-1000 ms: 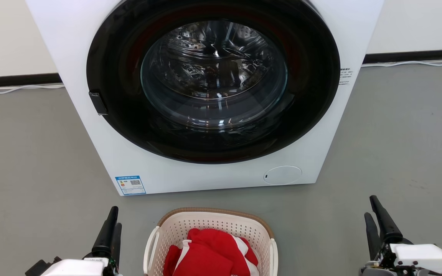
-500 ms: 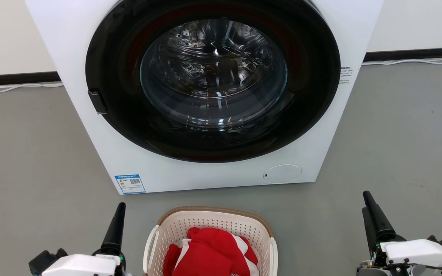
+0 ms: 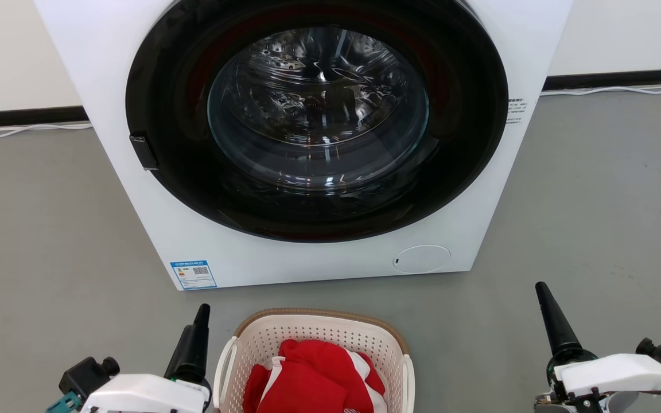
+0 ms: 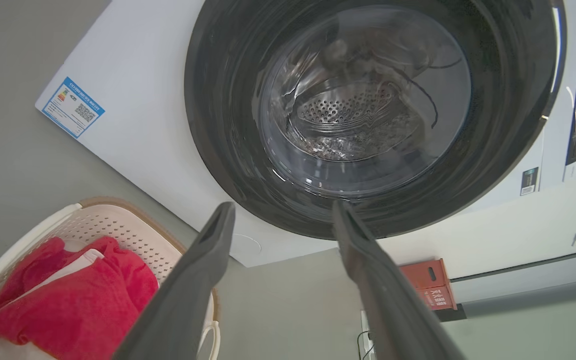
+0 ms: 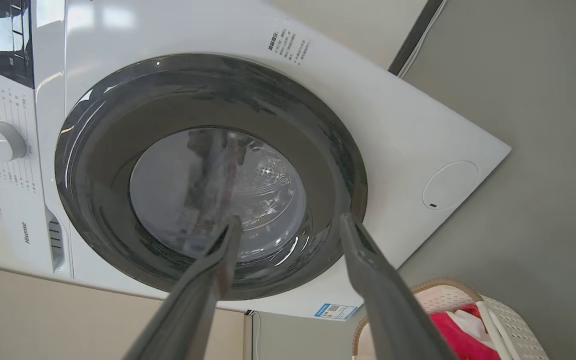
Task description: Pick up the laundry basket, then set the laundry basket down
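The laundry basket sits on the grey floor right below me, just in front of the white washer. Red cloth is heaped inside it, with a little white showing in the folds. Its brown rim trim curves along the far side, and a white loop handle runs down each flank.

My left jaws stand spread with nothing between them. In the left wrist view their two dark fingers frame the bottom of the washer's round dark door, and the basket lies off to the lower left. Seen from my head, one left finger rises just beside the basket's left handle — whether it touches, I cannot tell.

My right jaws are spread wide and empty as well. In the right wrist view their fingers point up at the door glass, with a corner of the basket at the lower right. Seen from my head, one right finger stands well apart from the basket's right side — over bare floor.

The washer door is shut, and the steel drum shows through the glass. A blue label sits at the washer's lower left corner and a round white cap at its lower right. A white cable runs along the foot of the wall.
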Robot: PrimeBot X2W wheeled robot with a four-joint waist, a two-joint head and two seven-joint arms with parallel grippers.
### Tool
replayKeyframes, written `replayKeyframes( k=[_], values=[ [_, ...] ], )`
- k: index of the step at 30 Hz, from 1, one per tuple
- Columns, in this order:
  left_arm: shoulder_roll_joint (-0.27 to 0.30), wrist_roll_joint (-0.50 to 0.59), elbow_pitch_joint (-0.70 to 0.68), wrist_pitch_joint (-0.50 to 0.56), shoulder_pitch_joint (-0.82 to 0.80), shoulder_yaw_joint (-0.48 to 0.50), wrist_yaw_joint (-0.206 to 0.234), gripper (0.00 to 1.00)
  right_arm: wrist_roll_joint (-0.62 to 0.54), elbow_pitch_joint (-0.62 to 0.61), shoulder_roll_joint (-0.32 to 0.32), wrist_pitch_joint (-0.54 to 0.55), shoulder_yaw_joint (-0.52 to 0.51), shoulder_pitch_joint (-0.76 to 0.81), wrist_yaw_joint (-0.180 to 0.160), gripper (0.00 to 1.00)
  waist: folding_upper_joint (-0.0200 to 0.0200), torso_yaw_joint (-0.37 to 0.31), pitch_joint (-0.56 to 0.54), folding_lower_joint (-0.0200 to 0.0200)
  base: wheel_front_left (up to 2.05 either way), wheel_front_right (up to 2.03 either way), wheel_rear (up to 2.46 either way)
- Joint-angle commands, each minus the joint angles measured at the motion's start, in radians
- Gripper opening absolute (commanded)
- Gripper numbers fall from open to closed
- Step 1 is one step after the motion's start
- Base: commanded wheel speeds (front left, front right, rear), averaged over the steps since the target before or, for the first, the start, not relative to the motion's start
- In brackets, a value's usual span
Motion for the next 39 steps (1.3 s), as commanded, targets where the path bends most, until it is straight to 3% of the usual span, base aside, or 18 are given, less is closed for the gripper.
replayKeyframes(
  k=[1, 16, 39],
  values=[
    [0.008, 0.039, -0.028, -0.013, -0.057, 0.004, 0.009, 1.00, -0.035, -0.028, -0.018, -0.015, 0.018, -0.057, 0.004, 1.00, 0.0000, 0.000, 0.000, 0.0000, 0.00, 0.00, 0.00],
    [0.010, 0.244, -0.036, -0.057, -0.062, -0.033, 0.049, 1.00, -0.258, -0.021, -0.029, -0.059, 0.046, -0.064, 0.005, 1.00, 0.0000, -0.001, 0.001, 0.0000, 0.00, 0.00, 0.00],
    [0.013, 0.464, -0.051, -0.122, -0.076, -0.081, 0.075, 1.00, -0.456, -0.025, -0.060, -0.123, 0.113, -0.081, 0.006, 1.00, 0.0000, 0.002, 0.007, 0.0000, 0.00, 0.00, 0.00]
  ],
)
